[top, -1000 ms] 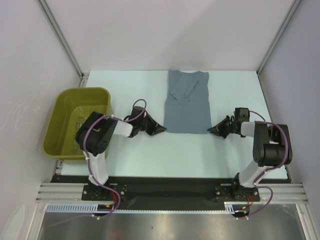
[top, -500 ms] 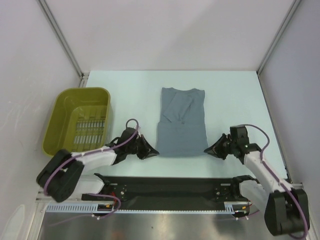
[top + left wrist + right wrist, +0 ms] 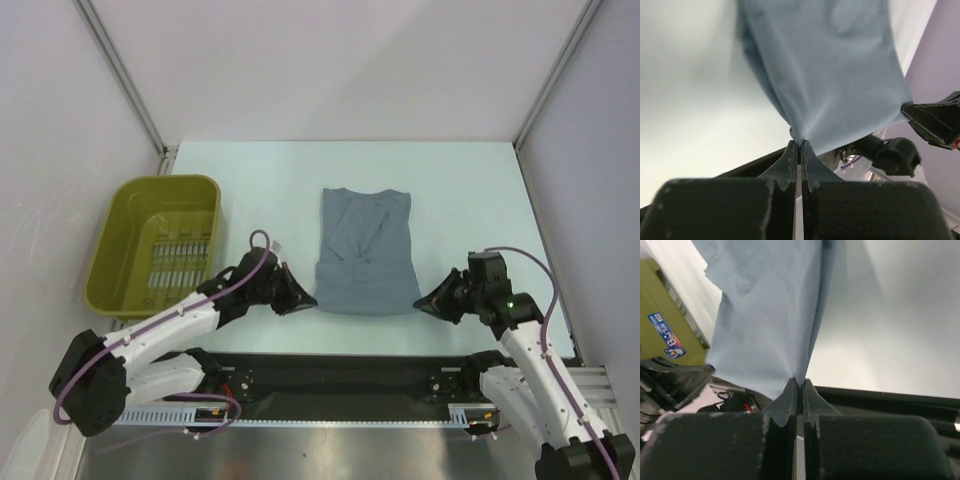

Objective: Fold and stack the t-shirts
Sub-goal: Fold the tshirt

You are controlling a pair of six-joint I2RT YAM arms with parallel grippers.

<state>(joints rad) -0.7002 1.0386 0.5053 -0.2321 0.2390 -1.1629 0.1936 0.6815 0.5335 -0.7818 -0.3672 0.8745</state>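
The blue-grey t-shirt lies in the middle of the surface. Its neck is at the far end, and it is folded into a long, thin shape. The left gripper pinches the near left corner tight. The right gripper pinches the near right corner tight. The near edge is pulled flat between them. A green basket sits well off to the left.
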